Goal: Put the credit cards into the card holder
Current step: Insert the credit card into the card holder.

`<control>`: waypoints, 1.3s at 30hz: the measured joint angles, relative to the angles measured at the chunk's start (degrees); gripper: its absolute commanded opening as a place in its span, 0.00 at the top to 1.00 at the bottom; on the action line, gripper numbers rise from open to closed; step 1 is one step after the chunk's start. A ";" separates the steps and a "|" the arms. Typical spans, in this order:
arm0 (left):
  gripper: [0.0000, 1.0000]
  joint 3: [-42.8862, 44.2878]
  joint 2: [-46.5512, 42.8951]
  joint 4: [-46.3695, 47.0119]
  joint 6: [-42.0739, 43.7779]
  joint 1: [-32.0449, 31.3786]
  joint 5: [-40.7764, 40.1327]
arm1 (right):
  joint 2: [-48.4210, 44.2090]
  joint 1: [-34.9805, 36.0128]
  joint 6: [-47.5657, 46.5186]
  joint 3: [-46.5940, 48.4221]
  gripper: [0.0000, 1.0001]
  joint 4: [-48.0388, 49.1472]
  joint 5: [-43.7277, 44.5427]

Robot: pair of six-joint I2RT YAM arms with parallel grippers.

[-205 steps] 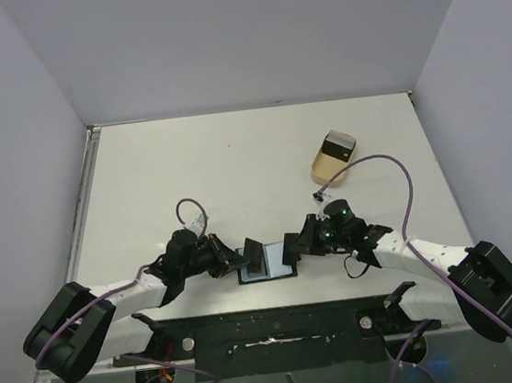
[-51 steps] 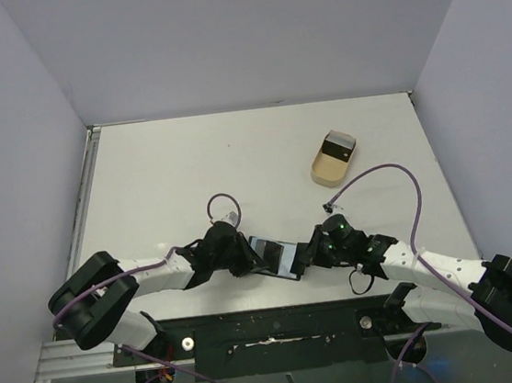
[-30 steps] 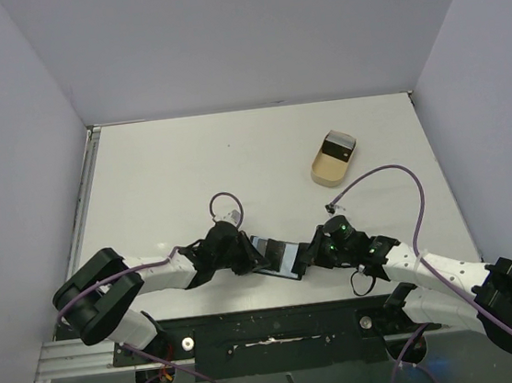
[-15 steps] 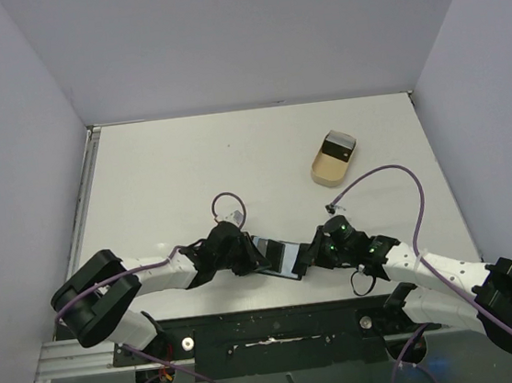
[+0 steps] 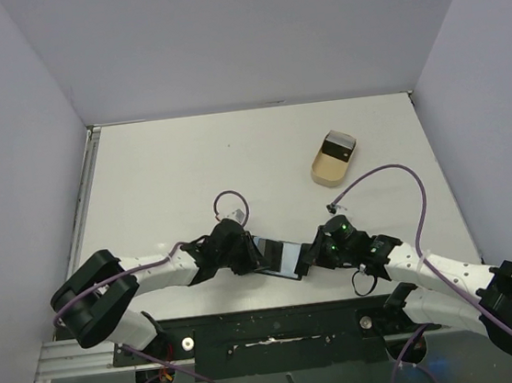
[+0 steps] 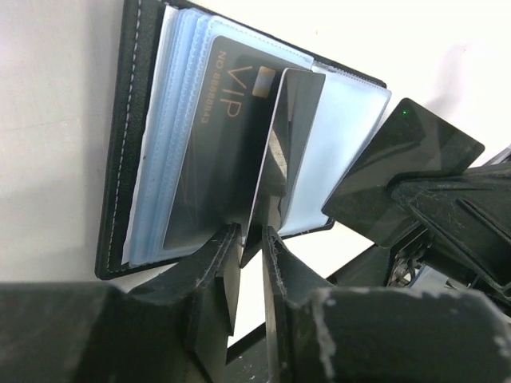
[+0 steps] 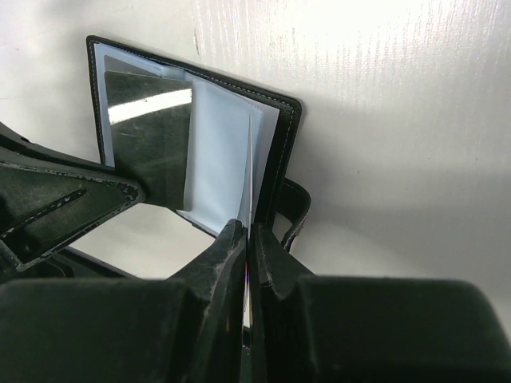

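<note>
Left claw (image 6: 249,239) clamps a glossy dark credit card (image 6: 281,144) for insertion; right claw (image 7: 246,239) pinches a dark card (image 7: 243,171), steadying the black bifold card holder (image 5: 279,259) at 6 o'clock.

The dark credit card (image 6: 211,148) in the card holder (image 6: 132,120) reads "VIP" beside "NO 8888…", last digits unclear.

The card holder (image 5: 279,257) used to sit straight with dark cards held over it. Now it lies slanted, a bit more to the right. The left gripper (image 5: 248,255), pinching a dark card (image 6: 279,155), has slid right, up to the holder. The right gripper (image 5: 310,256) has moved nearer the front edge, and its arm has swung outward.
</note>
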 measured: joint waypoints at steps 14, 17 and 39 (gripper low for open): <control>1.00 2.89 2.29 -2.45 0.79 -0.11 0.87 | -0.35 0.00 0.00 0.00 1.00 -0.37 0.20; 1.00 4.00 2.93 -3.85 0.98 -0.11 1.33 | -0.35 0.00 -0.02 0.00 1.00 -0.39 0.17; 0.84 7.30 5.62 -6.82 4.24 0.00 4.68 | -0.35 0.00 -0.02 0.00 1.00 -0.59 0.37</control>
